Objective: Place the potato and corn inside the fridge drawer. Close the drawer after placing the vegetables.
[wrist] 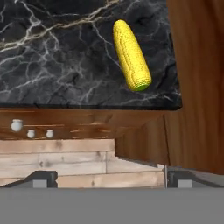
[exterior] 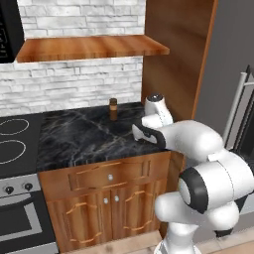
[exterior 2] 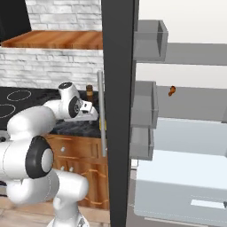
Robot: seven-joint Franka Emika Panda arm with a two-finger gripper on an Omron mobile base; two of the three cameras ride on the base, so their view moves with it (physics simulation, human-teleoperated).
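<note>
The corn (wrist: pixel 131 55) lies flat on the black marble counter (wrist: pixel 57 61) near its corner, at about one o'clock in the hand view, green end toward the edge. The gripper (wrist: pixel 111 178) hangs wide open and empty, well apart from it. The fridge drawer (exterior 2: pixel 186 186) stands pulled out at five o'clock in the right base view.

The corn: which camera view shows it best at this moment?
The hand view: the corn lies whole and unobstructed on the black marble counter, green tip toward the counter's front edge. In the left base view the robot's arm covers that part of the counter, so the cob cannot be made out there; in the right base view only a bit of it shows behind the fridge door handle.
</note>
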